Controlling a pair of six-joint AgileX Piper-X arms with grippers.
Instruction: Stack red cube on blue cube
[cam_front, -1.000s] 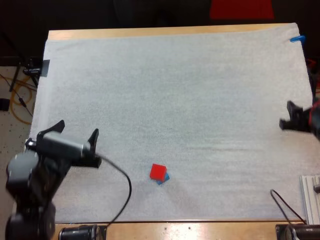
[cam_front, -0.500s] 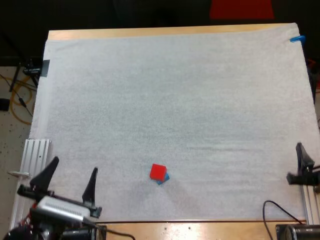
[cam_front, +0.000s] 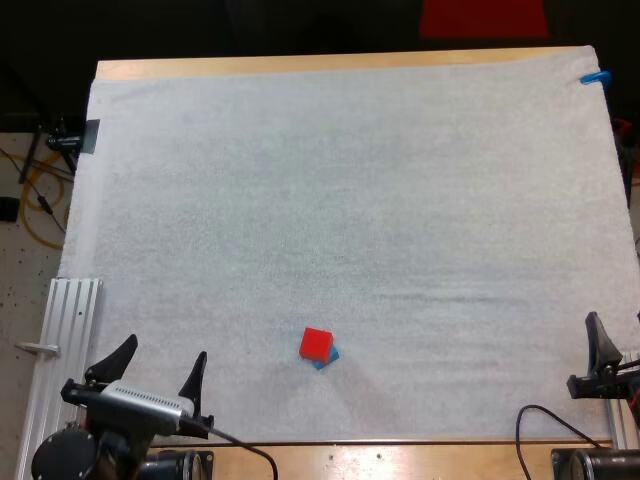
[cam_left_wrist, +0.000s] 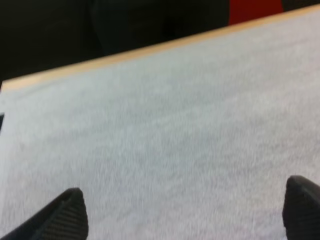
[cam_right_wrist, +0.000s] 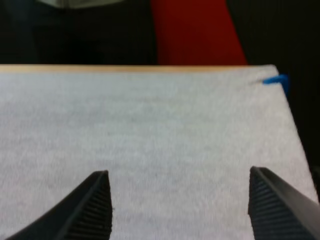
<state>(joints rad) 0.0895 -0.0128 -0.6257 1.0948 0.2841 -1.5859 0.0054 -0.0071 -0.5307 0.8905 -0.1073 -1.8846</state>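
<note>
Job done: red cube (cam_front: 316, 343) sits skewed atop blue cube (cam_front: 329, 356) at the mat's (cam_front: 350, 180) six o'clock, both grippers well apart from it.
High view: left gripper (cam_front: 160, 368), spread wide and empty, has the cubes at its three o'clock; right gripper (cam_front: 598, 362) has them at nine o'clock. Left wrist view: fingers (cam_left_wrist: 65, 215) far apart over the mat. Right wrist view: likewise wide, holding nothing.

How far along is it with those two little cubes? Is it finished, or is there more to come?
It looks finished. The red cube sits on top of the blue cube, with just a blue corner peeking out beneath it. Nothing is in hand: the left gripper and right gripper are both open and empty, well apart from the stack, near the white mat's near corners. No step seems left.
</note>
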